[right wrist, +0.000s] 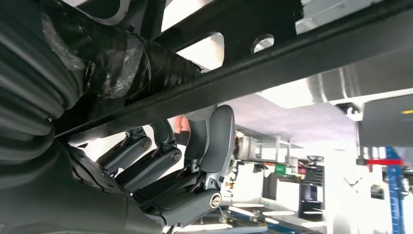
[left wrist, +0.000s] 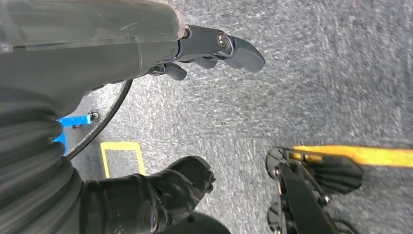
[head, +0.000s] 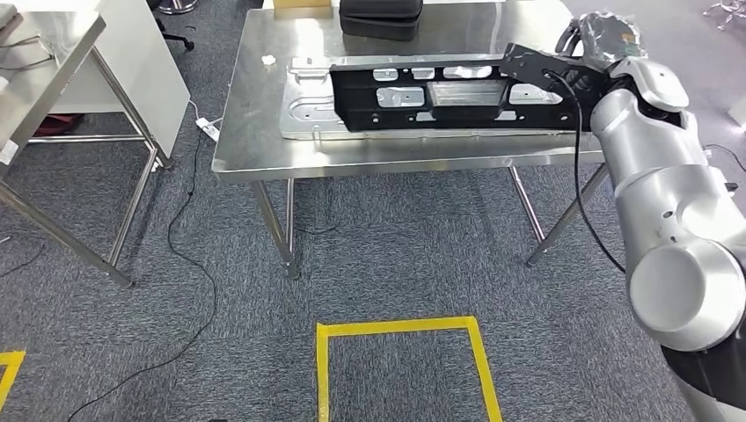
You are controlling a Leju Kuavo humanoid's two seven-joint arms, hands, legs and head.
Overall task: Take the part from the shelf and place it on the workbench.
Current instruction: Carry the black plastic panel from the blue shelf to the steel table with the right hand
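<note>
One hand (right wrist: 170, 170) grips part (head: 440, 97).

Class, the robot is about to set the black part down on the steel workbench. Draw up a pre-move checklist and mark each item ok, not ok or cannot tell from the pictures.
1. Part held: the right hand grips the black part at its near end; fingers curl against its edge. Ok.
2. Part over the workbench: most of it lies above the top. Ok.
3. Part already resting on the surface or on the silver panel beneath: cannot tell.
4. Landing spot free: the silver panel lies under the part. Not ok if a bare top is needed.
5. Black case at the far edge is apart from the part. Ok.
6. Left hand hangs over the carpet, holding nothing. Ok.
</note>
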